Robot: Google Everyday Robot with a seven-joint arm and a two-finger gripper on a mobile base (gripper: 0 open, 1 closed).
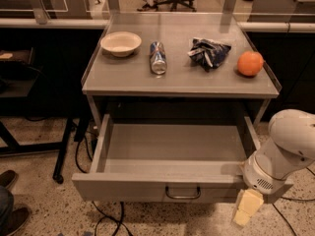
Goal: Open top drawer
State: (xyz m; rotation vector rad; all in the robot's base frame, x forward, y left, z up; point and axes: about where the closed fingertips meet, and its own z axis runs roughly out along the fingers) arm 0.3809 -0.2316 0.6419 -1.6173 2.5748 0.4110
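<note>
The top drawer [142, 190] is a grey metal drawer under the table top. It stands pulled far out, and its plain grey inside [172, 144] holds nothing. Its small dark loop handle [182, 193] sits at the centre of the front. My gripper [245, 209], with yellowish tips, hangs below the white arm [285, 146] at the drawer's front right corner. It is just in front of and below the drawer front, to the right of the handle, and holds nothing.
On the grey table top [182, 82] lie a white bowl [120, 43], a can on its side [158, 57], a dark chip bag [209, 52] and an orange [250, 63]. Cables [98, 215] lie on the floor under the drawer. Someone's shoes [7, 200] are at the lower left.
</note>
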